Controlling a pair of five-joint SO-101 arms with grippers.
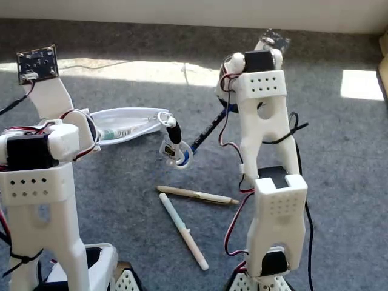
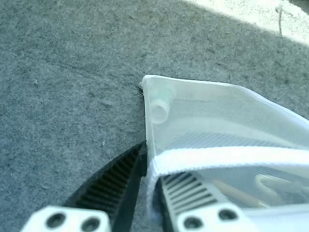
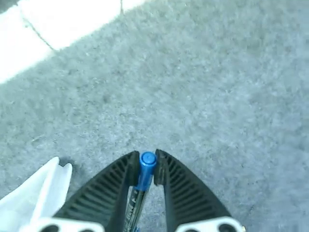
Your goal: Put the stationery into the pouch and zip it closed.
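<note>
Two pens (image 1: 197, 195) (image 1: 182, 229) lay loose on the mat (image 1: 339, 157) while the left gripper (image 2: 147, 166) pinched the rim of the pouch (image 2: 217, 121), probably to keep its mouth steady, and the right gripper (image 3: 146, 157) clenched a blue pen (image 3: 145, 169) angled toward that opening.

— What lies beneath the jaws?
— A grey carpet (image 1: 339, 151), short-piled.
— And beyond them?
— Bright sunlit patches (image 1: 133, 71) on that carpet, then a pale wall (image 1: 182, 11) along the far edge.

Glossy translucent mesh pouch (image 2: 217, 116), matt fuzzy carpet (image 3: 217, 87), smooth beige plastic pen (image 1: 197, 194)
</note>
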